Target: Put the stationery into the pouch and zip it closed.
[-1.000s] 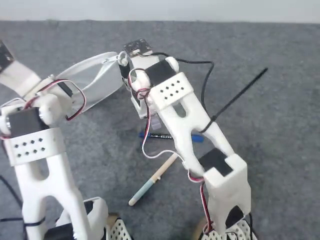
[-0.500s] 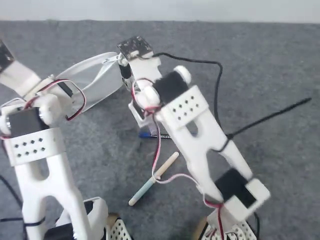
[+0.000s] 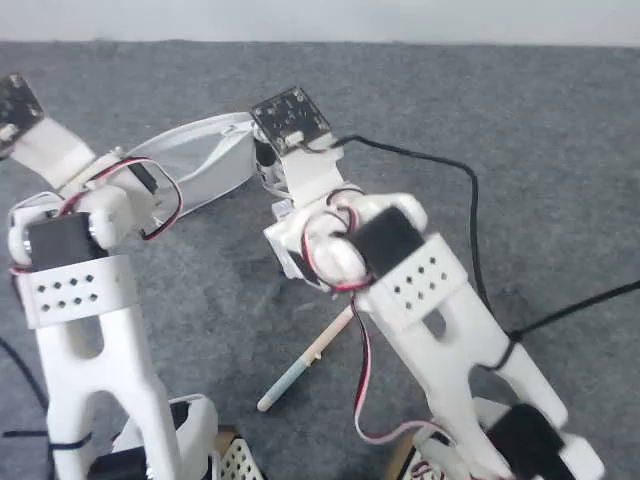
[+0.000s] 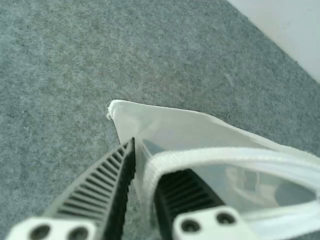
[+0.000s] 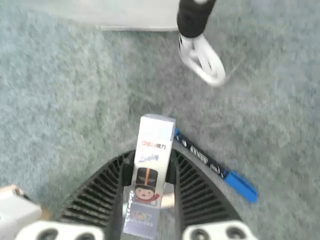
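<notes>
While the grey table (image 3: 560, 130) has loose stationery lying on it, the task reads as early stage. Pouch (image 3: 205, 160): mouth unzipped, one end raised; my left gripper (image 4: 145, 162) is clamped on its fabric rim. My right gripper (image 5: 150, 159) is closed around a small boxed eraser (image 5: 152, 140), near the pouch, not yet inside. Pouch contents: cannot tell. Left to load: pale pencil (image 3: 305, 360), blue pen (image 5: 215, 167). Zipping not begun.
</notes>
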`<state>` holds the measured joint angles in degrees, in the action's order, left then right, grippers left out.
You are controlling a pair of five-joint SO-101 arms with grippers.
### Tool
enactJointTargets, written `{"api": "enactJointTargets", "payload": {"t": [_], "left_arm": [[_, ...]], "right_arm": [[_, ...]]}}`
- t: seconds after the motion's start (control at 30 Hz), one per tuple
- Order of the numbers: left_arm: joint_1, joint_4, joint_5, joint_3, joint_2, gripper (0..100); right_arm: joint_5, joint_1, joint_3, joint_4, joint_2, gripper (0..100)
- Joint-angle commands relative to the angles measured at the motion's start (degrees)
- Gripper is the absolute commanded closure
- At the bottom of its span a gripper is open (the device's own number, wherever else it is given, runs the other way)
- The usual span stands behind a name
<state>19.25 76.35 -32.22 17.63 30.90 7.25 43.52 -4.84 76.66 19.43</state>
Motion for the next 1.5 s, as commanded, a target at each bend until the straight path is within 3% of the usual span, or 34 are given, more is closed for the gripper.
{"api": "enactJointTargets", "payload": {"t": [0.0, 0.47, 0.83, 1.3, 1.47], "left_arm": [[-0.4, -0.4, -1.1, -0.1, 0.8, 99], [-0.7, -0.2, -1.0, 0.0, 0.8, 99], [-5.5, 4.4, -0.7, -1.6, 0.9, 99], [-5.6, 4.1, -0.7, -1.6, 0.9, 99], [-5.6, 4.1, -0.7, -1.5, 0.9, 99]], "right_arm": [[0.6, 0.6, -6.4, -9.8, 7.3, 99.1], [0.6, 0.6, -26.7, -32.7, 21.9, 99.1], [0.5, 0.2, -39.3, -45.9, 33.7, 99.1], [0.3, 0.2, -59.2, -84.8, 36.3, 99.1], [0.2, 0.2, -60.7, -91.7, 36.3, 99.1]]}}
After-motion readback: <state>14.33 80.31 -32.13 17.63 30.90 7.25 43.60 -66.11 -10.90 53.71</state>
